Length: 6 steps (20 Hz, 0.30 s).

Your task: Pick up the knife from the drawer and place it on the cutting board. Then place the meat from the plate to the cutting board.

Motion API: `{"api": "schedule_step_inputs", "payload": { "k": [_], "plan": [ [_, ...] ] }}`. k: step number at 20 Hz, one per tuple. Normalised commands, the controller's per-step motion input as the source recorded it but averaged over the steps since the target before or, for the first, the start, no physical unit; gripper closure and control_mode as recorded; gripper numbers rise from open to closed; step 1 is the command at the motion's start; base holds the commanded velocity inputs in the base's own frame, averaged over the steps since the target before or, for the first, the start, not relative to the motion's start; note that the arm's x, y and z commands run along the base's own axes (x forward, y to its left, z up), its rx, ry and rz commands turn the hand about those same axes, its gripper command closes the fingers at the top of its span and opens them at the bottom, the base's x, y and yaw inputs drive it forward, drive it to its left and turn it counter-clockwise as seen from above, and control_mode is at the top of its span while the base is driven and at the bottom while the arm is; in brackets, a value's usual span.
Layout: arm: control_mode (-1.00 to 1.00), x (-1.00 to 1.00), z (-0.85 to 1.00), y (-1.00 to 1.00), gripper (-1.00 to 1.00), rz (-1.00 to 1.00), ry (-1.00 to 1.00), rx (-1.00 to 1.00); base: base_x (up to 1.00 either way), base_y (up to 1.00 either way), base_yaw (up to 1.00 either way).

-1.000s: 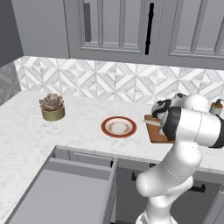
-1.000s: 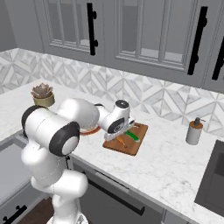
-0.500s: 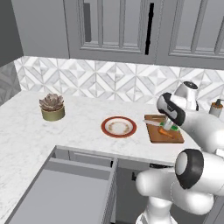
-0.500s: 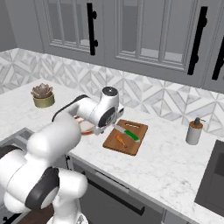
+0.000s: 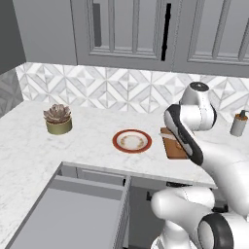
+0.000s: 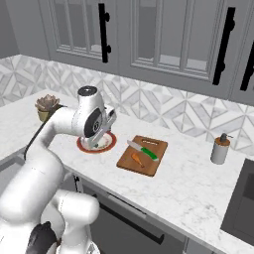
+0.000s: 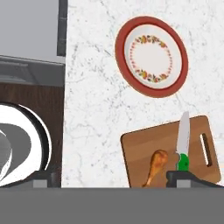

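The drawer (image 5: 73, 214) stands open at the lower left, emptied. The plate (image 7: 151, 56) is bare because meat (image 7: 156, 165) and knife (image 7: 182, 146) both lie on the board (image 7: 168, 153), so the task looks finished. The gripper (image 6: 105, 130), high over the bare counter near the board's front edge, holds nothing visible; I cannot tell how wide it stands.

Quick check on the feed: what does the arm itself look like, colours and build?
The arm is glossy white with rounded, bulbous links and dark grey to black bands at the joints. A round grey cap tops its upper joint. The two fingertips are small, dark and blocky. No cables or markings show.
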Motion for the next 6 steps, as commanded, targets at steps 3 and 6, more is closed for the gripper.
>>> {"api": "schedule_step_inputs", "payload": {
  "k": [3, 6],
  "plan": [
    [-1.0, -1.0, 1.0, 0.22, -1.0, 0.14, 0.0, -0.2, 0.0, 0.0, 0.0],
    [-1.0, -0.83, 1.0, 0.05, -1.0, 0.13, 0.0, -0.15, 0.0, 0.0, 0.0]
  ]
}}
